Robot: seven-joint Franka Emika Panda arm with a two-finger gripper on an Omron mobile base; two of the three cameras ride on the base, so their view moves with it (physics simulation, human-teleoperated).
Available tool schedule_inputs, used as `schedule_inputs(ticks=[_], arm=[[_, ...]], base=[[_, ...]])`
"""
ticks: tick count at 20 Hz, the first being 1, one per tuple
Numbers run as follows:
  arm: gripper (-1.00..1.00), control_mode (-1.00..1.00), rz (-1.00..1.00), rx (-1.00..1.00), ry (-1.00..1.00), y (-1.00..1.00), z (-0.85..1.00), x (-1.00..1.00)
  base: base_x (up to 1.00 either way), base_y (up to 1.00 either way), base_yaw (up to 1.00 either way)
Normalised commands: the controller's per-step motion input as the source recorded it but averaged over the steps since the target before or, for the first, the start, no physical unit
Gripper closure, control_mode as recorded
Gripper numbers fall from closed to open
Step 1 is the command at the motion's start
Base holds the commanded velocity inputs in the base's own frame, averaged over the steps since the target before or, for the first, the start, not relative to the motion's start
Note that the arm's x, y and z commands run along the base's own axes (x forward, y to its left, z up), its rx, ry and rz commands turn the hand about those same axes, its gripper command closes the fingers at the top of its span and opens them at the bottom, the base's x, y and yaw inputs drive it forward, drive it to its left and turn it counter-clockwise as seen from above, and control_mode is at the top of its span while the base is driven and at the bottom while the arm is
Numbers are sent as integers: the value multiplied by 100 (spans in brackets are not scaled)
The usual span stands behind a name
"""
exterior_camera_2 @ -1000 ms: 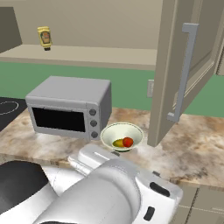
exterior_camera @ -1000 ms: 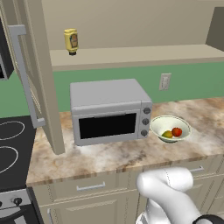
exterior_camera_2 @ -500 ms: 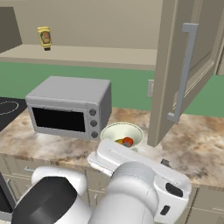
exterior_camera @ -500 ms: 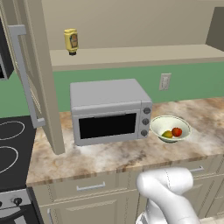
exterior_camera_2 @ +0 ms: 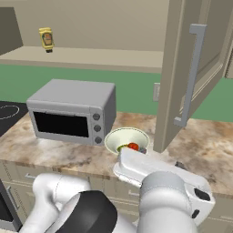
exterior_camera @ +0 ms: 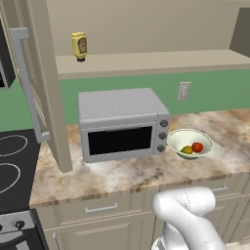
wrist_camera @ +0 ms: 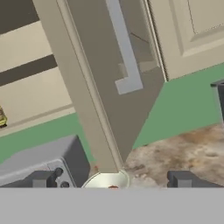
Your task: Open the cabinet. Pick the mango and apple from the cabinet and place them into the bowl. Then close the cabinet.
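Fruit sits in bowl (exterior_camera: pixel 189 141): mango (exterior_camera: pixel 186 150), apple (exterior_camera: pixel 197 147). Gripper (wrist_camera: pixel 112 179) open, empty. Close cabinet (exterior_camera_2: pixel 175 77): push right door's outer face, swing fully shut, avoid handle (exterior_camera_2: pixel 189 75).

You will find no text, brand, number or sign that can be read anywhere here. The yellow squeeze bottle (exterior_camera: pixel 79 46) on the cabinet (exterior_camera: pixel 146 62) shelf carries a brown label, but it is too small and blurred for you to make out any lettering. The microwave (exterior_camera: pixel 122 124) shows round knobs on its front panel with no markings you can read.
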Motion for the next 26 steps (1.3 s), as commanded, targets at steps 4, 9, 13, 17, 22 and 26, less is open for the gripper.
schedule_inputs(ticks=[4,9,13,17,22,26], arm=[[-100,-100,19,8,7,-23,0,0],[-100,-100,17,13,0,-15,0,0],[-100,-100,5,4,0,-1,0,0],[-100,-100,0,0,0,0,-1,15],[-100,-100,0,1,0,-2,-4,47],[-100,-100,1,6,0,-10,-11,66]], base=[[0,0,0],[0,0,0],[0,0,0],[0,0,0],[0,0,0],[0,0,0]])
